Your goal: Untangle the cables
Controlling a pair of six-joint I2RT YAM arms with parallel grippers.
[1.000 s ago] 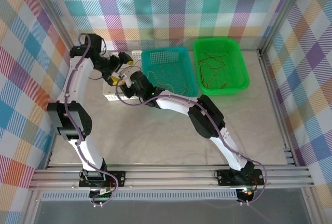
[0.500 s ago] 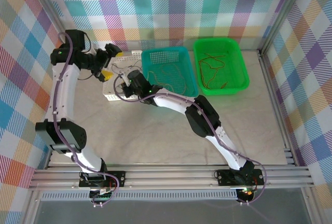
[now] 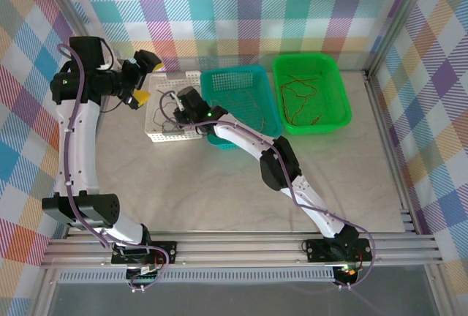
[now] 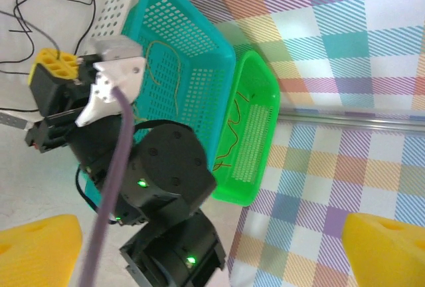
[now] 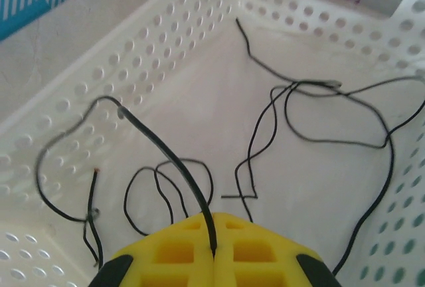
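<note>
Thin black cables [image 5: 312, 88] lie loose on the floor of the white perforated basket [image 3: 157, 137]. My right gripper [image 5: 212, 250] hangs low inside that basket, its yellow fingers shut on one black cable [image 5: 166, 154] that arches up and to the left. From above, the right gripper [image 3: 175, 110] sits over the basket's middle. My left gripper [image 3: 144, 78] is raised at the basket's far left corner, open and empty, with its yellow fingertips [image 4: 40, 250] spread wide. An orange-brown cable [image 4: 163, 51] lies in the teal basket [image 4: 199, 28].
The teal basket [image 3: 219, 78] stands right against the white one, and a green basket [image 3: 333, 67] holding red and brown cables [image 3: 296, 96] sits to its right. The right arm stretches diagonally across the table. Checked walls close in the back and sides.
The left arm has swung up and to the left, away from the white basket. The right gripper has stayed about where it was in the white basket and has closed on the black cable.
</note>
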